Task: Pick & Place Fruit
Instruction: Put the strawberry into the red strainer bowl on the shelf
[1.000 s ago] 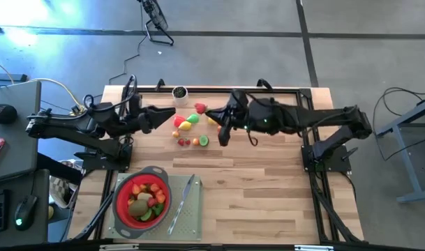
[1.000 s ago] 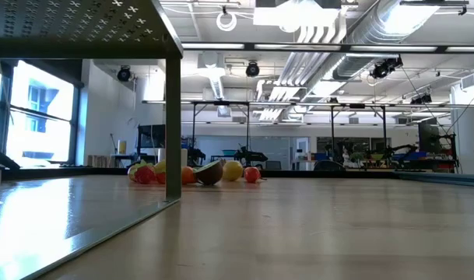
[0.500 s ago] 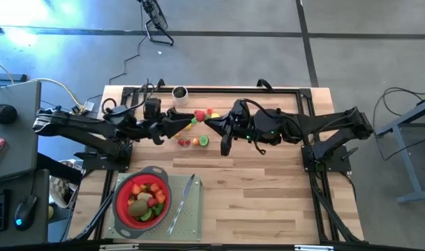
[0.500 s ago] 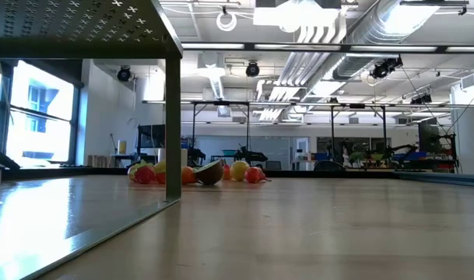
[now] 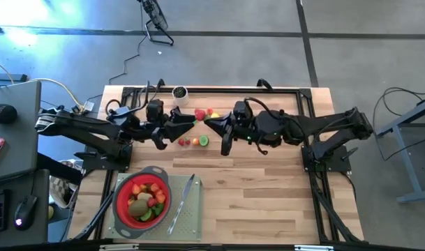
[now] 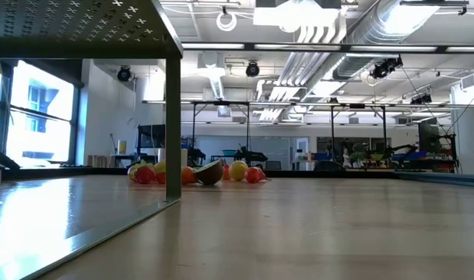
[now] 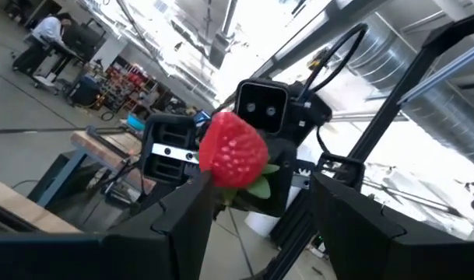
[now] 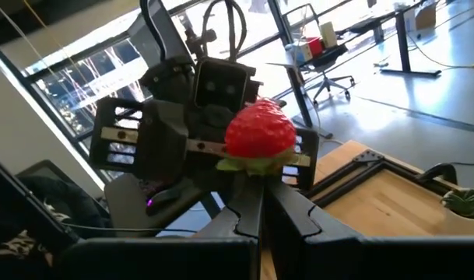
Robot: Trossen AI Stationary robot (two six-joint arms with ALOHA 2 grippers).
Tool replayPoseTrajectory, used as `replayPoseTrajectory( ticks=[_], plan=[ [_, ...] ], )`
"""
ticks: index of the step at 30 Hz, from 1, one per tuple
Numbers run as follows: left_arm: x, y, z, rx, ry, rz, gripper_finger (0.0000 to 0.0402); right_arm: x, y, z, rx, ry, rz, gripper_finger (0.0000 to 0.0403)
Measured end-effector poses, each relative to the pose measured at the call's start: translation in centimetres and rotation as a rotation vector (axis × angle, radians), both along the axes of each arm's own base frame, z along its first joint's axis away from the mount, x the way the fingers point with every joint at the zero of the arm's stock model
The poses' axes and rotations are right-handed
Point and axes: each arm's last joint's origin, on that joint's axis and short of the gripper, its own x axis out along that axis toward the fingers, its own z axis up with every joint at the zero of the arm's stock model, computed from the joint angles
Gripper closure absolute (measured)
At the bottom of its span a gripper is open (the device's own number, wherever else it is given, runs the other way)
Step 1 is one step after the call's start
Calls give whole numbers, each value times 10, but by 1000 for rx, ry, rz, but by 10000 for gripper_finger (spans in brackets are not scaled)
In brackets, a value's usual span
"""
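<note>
A red toy strawberry (image 5: 199, 115) with a green leaf hangs in the air above the loose fruit (image 5: 195, 141) at the table's far middle. My right gripper (image 5: 209, 120) is shut on it and points level toward the table's left. My left gripper (image 5: 190, 123) faces it from the left, open and tipped upward. In the left wrist view the strawberry (image 7: 233, 152) shows just ahead of the gap, close to one finger (image 7: 191, 204). Neither gripper shows in the low view, only the fruit pile (image 6: 198, 173). My right gripper pinches the strawberry's green leaf (image 8: 256, 165) between the free ends of its two shut fingers (image 8: 244, 210). The fingers come level from the table's right. The red body (image 8: 260, 132) stands beyond the fingertips, lifted clear of the table. My left gripper: I cannot tell whether a finger touches the strawberry.
A red strainer (image 5: 123, 206) full of fruit stands on a grey board (image 5: 191, 222) at the near left, with a slim knife (image 5: 185, 201) beside it. A small pot (image 5: 179, 92) sits at the far edge. Bare wood spreads over the near right.
My left gripper has moved toward the table's right, over the fruit pile, up to the strawberry, and has tipped upward. My right gripper has rolled and shifted slightly toward the table's near edge, keeping the strawberry lifted clear. Both have nearly stopped.
</note>
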Motion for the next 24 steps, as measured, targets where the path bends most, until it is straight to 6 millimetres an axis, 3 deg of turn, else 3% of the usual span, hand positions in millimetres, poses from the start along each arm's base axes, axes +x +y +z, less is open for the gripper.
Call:
replayPoseTrajectory(
  ticks=[10,24],
  plan=[
    [-1,0,1,3,-7,0,194,0,2,2,-15,-16,44,400],
    [15,-1,-6,6,-19,10,194,0,3,-1,20,0,61,400]
  ],
)
